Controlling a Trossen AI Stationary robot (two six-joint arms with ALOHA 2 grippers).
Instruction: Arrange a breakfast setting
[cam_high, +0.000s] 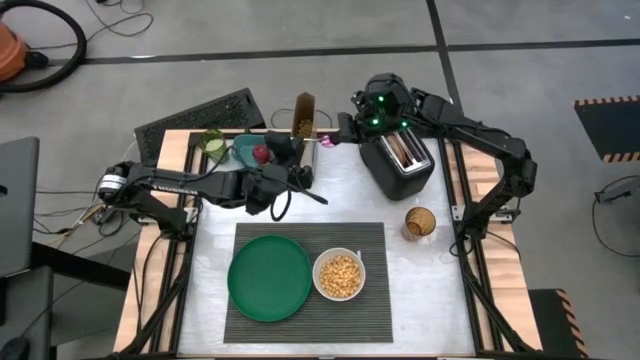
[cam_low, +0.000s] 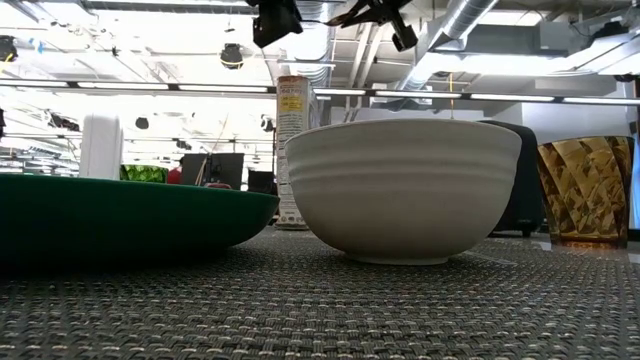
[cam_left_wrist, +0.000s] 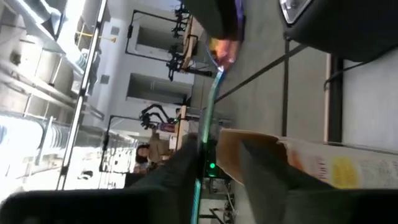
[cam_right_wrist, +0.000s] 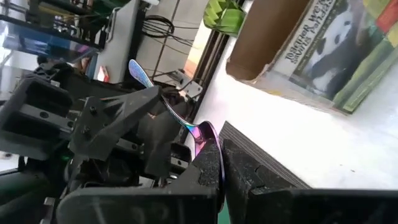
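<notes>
1. Right gripper (cam_right_wrist: 219, 168): fingers closed on the bowl end of the spoon (cam_right_wrist: 177, 115), held above the table's far edge, by the cereal box (cam_right_wrist: 323, 46).
2. Left gripper (cam_high: 300, 180): close by, apparently at the spoon's handle end; whether it grips it, cannot tell.
3. Spoon handling, est.: light, stiff, thin, slick finish; likely to pivot. Best grip mid-handle, across the flat.
4. Placemat (cam_high: 300, 325) carries green plate (cam_high: 268, 278) & bowl (cam_high: 339, 276); spoon not yet placed.
</notes>
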